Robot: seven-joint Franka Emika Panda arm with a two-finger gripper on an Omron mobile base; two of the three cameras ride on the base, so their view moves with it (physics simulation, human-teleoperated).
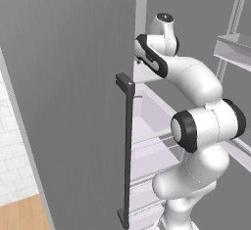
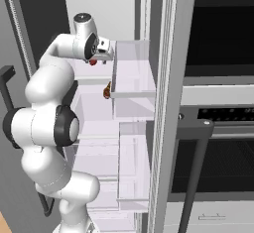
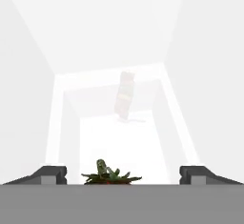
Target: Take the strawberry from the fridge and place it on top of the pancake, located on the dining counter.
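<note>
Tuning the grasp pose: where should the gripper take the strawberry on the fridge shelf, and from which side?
Probably across the red body, just below the green leafy cap. In the hand view the strawberry lies centred between the gripper's open fingertips, cap toward the camera, so come straight along the present line and close from both flanks. The bottle stands well behind, clear of that path.

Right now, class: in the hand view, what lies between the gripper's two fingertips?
The strawberry lies between the fingertips, its green leafy top showing low in the hand view. The gripper stands wide around it, not yet closed.

One strawberry (image 3: 111, 176), one brown-orange bottle (image 3: 125, 96), two open fridge doors (image 1: 68, 102), one oven (image 2: 223, 29).
</note>
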